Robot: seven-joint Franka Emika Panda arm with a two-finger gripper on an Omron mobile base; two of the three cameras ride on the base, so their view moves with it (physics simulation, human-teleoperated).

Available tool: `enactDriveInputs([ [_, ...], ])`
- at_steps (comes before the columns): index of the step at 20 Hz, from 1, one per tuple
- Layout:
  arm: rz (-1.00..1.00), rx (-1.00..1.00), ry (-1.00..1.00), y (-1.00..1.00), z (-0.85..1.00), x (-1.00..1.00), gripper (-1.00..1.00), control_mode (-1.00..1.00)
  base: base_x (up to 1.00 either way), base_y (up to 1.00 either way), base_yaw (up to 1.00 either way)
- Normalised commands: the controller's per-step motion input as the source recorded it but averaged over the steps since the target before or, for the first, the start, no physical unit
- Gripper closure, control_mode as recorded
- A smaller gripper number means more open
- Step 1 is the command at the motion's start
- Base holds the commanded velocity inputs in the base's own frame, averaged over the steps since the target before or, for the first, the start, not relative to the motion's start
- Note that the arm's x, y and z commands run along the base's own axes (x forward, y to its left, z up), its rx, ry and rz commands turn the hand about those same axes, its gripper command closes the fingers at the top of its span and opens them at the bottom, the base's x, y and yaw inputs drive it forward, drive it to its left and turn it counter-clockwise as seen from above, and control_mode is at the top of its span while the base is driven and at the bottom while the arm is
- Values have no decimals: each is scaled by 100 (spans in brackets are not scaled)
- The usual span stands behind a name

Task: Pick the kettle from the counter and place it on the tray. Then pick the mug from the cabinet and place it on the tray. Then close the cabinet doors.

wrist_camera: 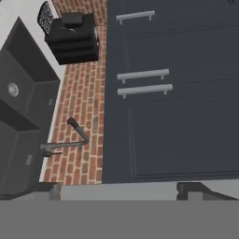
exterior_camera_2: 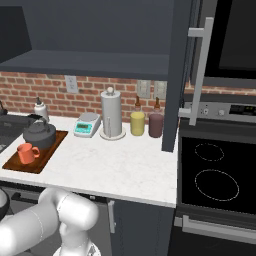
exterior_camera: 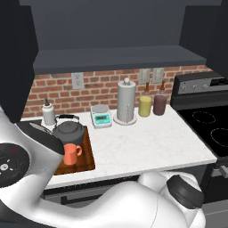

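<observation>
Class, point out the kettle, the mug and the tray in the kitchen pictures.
kettle [exterior_camera: 69,130], left base view, on its round body.
mug [exterior_camera: 70,154], left base view, on its orange side.
tray [exterior_camera: 87,156], left base view, on bare wood near its right rim.

Red brick backsplash [exterior_camera: 93,91], black stove [exterior_camera_2: 215,175] at right, dark sink [wrist_camera: 21,121].

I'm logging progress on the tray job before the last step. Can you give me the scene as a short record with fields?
kettle: on the tray, at its back end
mug: on the tray, in front of the kettle
cabinet: open, shelf bare where visible
cabinet doors: right door swung out over the counter; the left base view shows the left door also open
gripper: open, holding nothing, facing cabinet fronts beside a sink
left to do: close the doors
</observation>
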Motion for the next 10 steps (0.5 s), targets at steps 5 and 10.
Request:
enactDriveInputs([
  [5,0,0,0,2,0,12,-100,-100,0,0,0],
  [10,1,0,0,0,0,26,-100,-100,0,0,0],
])
